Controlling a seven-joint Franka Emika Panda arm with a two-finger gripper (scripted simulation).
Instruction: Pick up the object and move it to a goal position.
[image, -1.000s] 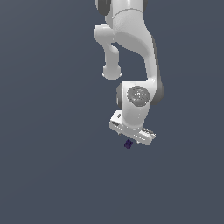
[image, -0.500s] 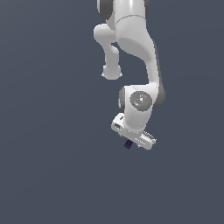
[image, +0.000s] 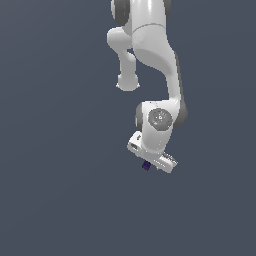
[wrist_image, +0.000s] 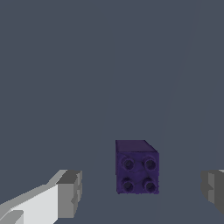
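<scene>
1. Between the spread fingers (wrist_image: 70, 193) of the gripper (wrist_image: 142, 192): the dark purple block (wrist_image: 137, 167), four studs on its facing side, clear gaps on both sides.
2. Jaws wide apart, nothing held.
3. Exterior view: block (image: 146, 166) peeks out just beneath the white gripper (image: 151, 161), arm (image: 155, 55) reaching down from above.

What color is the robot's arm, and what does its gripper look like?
The arm is smooth, rounded and glossy white, with dark grey bands at its joints and a grey round cap on the wrist joint. The gripper has a white boxy body, and its fingers are white with blocky grey pads. No cables show.
</scene>
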